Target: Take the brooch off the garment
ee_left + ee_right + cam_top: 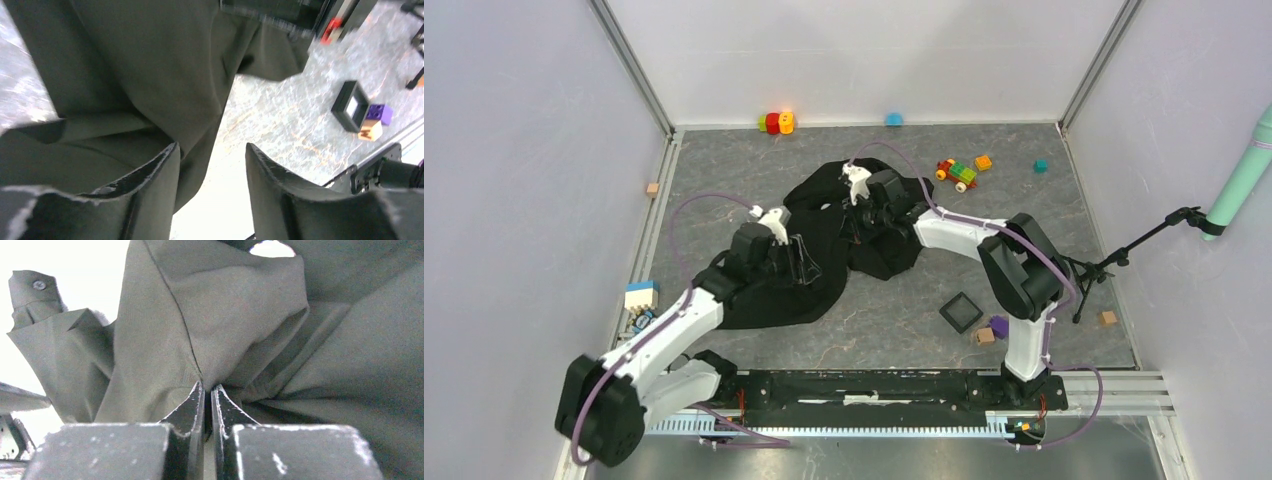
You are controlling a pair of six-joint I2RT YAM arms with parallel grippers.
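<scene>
The black garment [769,298] lies crumpled in the middle of the table. My left gripper [800,262] is open above its near right edge; in the left wrist view the garment [150,60] fills the left half and my open gripper [211,147] straddles the cloth's edge, holding nothing. My right gripper [856,215] is shut on a raised fold of the garment [225,315], its fingertips [207,386] pinched on the cloth. A shirt button, a tiny pale round piece, sits on a cloth flap at the upper left of the right wrist view, apart from both grippers.
A black square frame [961,312], a purple block [998,325] and a wooden block [985,336] lie right of the garment. Coloured toy bricks [959,173] sit at the back. A blue-white box [641,296] is at the left edge. A black stand [1124,255] leans in from the right.
</scene>
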